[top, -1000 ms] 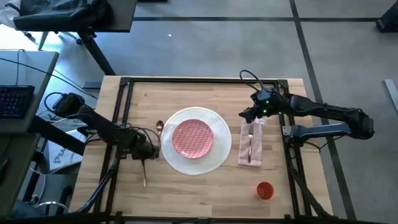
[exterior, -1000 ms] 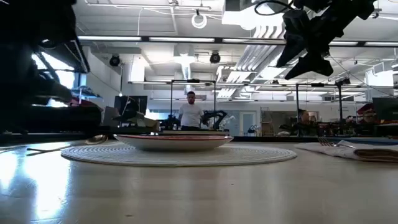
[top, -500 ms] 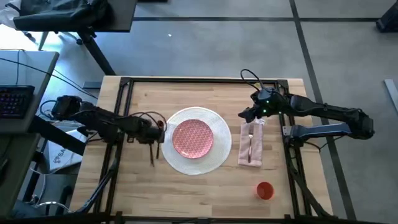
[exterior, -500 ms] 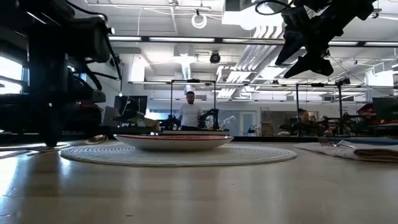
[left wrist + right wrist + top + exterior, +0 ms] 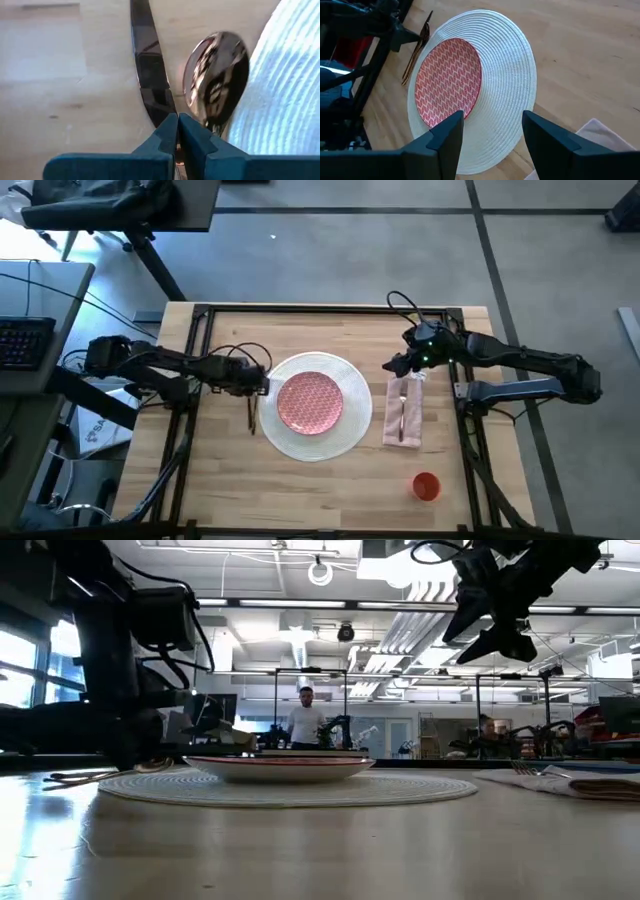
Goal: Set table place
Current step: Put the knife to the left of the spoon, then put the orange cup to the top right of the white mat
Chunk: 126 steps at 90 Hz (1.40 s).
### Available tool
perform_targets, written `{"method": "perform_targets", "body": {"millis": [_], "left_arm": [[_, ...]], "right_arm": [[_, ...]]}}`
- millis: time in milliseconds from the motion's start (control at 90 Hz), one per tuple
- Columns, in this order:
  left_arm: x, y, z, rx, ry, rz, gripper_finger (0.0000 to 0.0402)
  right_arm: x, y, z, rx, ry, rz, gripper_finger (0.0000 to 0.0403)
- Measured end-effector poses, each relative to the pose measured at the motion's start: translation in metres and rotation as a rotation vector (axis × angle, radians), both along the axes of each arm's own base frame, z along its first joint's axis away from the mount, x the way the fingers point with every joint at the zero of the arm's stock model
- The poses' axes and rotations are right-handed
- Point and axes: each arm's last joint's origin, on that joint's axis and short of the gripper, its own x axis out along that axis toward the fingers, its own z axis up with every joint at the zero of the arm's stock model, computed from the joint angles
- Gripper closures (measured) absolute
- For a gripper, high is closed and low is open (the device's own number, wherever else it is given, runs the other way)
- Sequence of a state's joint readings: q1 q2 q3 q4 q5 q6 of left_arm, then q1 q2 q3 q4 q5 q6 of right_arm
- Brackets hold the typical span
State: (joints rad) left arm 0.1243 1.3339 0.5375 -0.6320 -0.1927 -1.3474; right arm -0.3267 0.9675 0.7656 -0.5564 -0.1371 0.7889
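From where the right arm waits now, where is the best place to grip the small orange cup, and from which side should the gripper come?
Probably the rim, from straight above. The orange cup stands upright on the table, its open mouth facing up, apart from the napkin, so one finger could go inside and one outside the wall. The right gripper hovers open above the napkin's far end.

glossy metal spoon (image 5: 216,75), wood table (image 5: 45,75)

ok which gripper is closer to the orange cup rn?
Right. The right gripper hovers above the far end of the napkin, with the orange cup near the table's front edge on its side. The left gripper is across the white plate, by the knife.
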Motion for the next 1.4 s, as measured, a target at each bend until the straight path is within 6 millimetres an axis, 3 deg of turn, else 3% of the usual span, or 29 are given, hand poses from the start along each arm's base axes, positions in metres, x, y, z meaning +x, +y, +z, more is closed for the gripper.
{"method": "perform_targets", "body": {"millis": [478,556,622,867,989,1089,1300,1400], "left_arm": [[0.014,0.002,0.034,0.017,0.083,-0.232,0.0401],[0.018,0.002,0.040,0.009,0.066,-0.266,0.0401],[0.023,0.001,0.049,0.011,0.035,-0.291,0.0401],[0.040,-0.006,0.089,0.111,-0.093,-0.390,0.0401],[0.043,-0.007,0.096,0.163,-0.095,-0.415,0.0401],[0.045,-0.007,0.096,0.177,-0.106,-0.435,0.0401],[0.045,-0.007,0.096,0.189,-0.098,-0.477,0.0401],[0.045,-0.007,0.096,0.185,-0.095,-0.507,0.0401]], "right_arm": [[0.000,0.000,0.000,0.001,0.000,-0.002,0.0220],[0.000,0.002,0.000,0.013,-0.009,0.075,0.0220],[-0.001,0.007,0.004,0.052,-0.022,0.244,0.0220],[-0.017,0.064,0.051,0.113,0.067,0.829,0.0220],[-0.023,0.097,0.063,0.084,0.096,0.970,0.0220],[-0.027,0.119,0.056,0.077,0.159,0.964,0.0220],[-0.020,0.160,0.021,0.108,0.109,1.019,0.0220],[-0.019,0.177,0.001,0.104,0.194,1.083,0.0220]]}}
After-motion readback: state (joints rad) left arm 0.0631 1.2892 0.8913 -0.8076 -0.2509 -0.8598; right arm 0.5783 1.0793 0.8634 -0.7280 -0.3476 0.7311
